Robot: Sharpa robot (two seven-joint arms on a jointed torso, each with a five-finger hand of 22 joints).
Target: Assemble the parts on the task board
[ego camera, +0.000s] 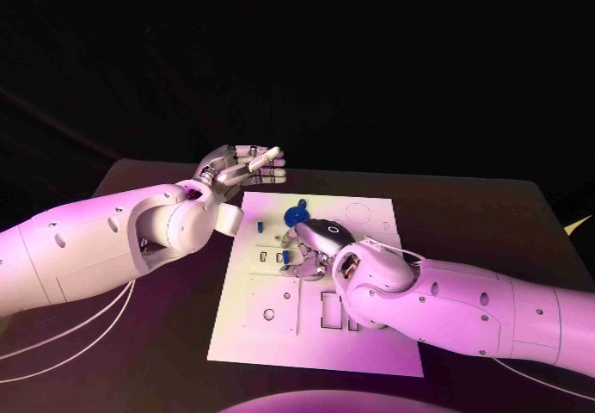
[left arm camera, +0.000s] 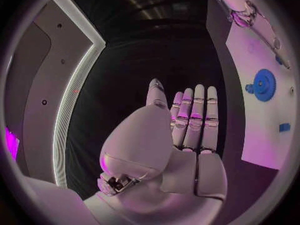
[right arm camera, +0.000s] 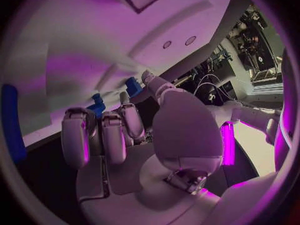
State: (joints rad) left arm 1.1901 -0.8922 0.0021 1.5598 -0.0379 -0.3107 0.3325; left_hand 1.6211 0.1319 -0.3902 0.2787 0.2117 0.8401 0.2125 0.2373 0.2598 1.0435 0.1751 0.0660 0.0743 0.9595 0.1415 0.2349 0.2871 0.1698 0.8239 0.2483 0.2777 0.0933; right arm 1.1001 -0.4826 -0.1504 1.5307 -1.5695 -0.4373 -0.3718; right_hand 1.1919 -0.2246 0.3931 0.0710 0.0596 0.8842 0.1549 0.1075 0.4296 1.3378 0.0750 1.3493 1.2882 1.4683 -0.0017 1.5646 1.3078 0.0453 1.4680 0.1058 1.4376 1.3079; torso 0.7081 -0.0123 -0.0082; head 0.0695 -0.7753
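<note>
I find the white rectangular task board [ego camera: 372, 344] lying flat in the middle of the black surface [ego camera: 496, 206], its long side running away from the robot. Its face carries cut-out slots and small holes. A round blue toothed gear [ego camera: 297, 214] sits on the far part of the board, and in the left wrist view the same gear [left arm camera: 264, 85] shows its teeth clearly against the white plate. A small blue piece [ego camera: 260, 228] lies near the board's left edge, just beside the gear. Another small blue block [ego camera: 285, 255] sits on the board close to the right hand's fingers; I cannot tell whether the fingers touch it.

The right hand [ego camera: 316, 249] rests palm-down over the middle of the board, directly nearer the robot than the gear. Its fingers [right arm camera: 112, 135] are curled down towards the plate, with small blue pieces [right arm camera: 97, 105] visible just past the fingertips. I cannot tell from these views whether it holds anything.

The left hand [ego camera: 242, 168] is raised off the board's far left corner, over the dark surface. Its fingers [left arm camera: 199, 115] are straight and lie side by side, the palm flat and holding nothing.
</note>
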